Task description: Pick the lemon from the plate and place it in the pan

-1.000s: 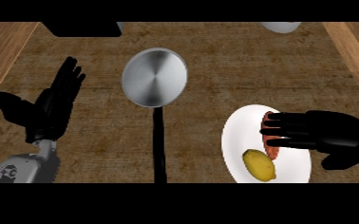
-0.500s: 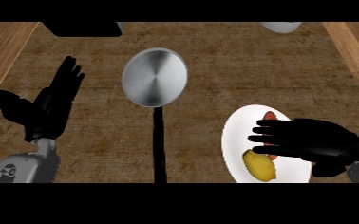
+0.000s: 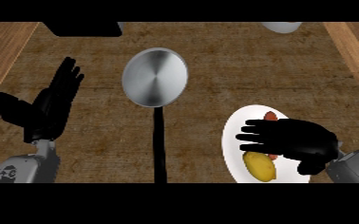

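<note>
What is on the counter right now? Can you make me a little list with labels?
pan: silver pan, long black handle pointing toward the robot
plate: white plate, right of the pan's handle
lemon: lemon lying on the plate
red thing: partly hidden on the plate
right hand: right hand above the plate, not holding the lemon
left hand: left hand resting open at left

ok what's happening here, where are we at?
The right hand hovers over the white plate, fingers spread, just above the lemon; it doesn't hold it yet. A red item also sits on the plate. The pan sits mid-counter with nothing in it. The left hand rests open at the left edge.
</note>
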`<action>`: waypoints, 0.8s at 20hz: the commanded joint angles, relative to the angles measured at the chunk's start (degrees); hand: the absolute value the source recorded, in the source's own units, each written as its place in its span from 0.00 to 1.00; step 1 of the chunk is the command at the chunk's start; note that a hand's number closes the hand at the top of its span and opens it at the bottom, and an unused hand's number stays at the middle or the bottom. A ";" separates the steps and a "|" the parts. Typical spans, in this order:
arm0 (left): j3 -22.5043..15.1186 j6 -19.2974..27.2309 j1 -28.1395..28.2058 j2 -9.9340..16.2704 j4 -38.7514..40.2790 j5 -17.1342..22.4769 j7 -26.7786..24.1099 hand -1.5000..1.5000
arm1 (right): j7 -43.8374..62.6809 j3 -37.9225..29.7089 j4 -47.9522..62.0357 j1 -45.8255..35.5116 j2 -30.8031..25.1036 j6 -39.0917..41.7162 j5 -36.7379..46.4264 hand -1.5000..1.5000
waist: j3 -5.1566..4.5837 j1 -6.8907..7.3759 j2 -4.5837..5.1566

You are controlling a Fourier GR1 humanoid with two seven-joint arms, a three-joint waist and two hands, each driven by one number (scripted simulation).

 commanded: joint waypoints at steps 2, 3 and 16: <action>0.30 -0.17 -0.48 -0.28 -2.14 -0.93 2.83 0.50 | 0.99 2.92 2.71 0.65 5.15 -0.15 6.80 0.00 | 0.01 0.06 -0.02; 3.63 -2.53 -2.93 1.01 2.76 0.45 0.25 0.50 | -1.02 1.34 1.47 2.16 4.06 -0.09 6.23 0.00 | 0.00 -0.18 0.01; 3.47 -3.08 0.24 -1.24 -3.37 -1.57 3.30 0.50 | -3.84 1.47 8.31 3.97 10.53 -2.03 11.08 0.00 | 0.01 -0.06 -0.04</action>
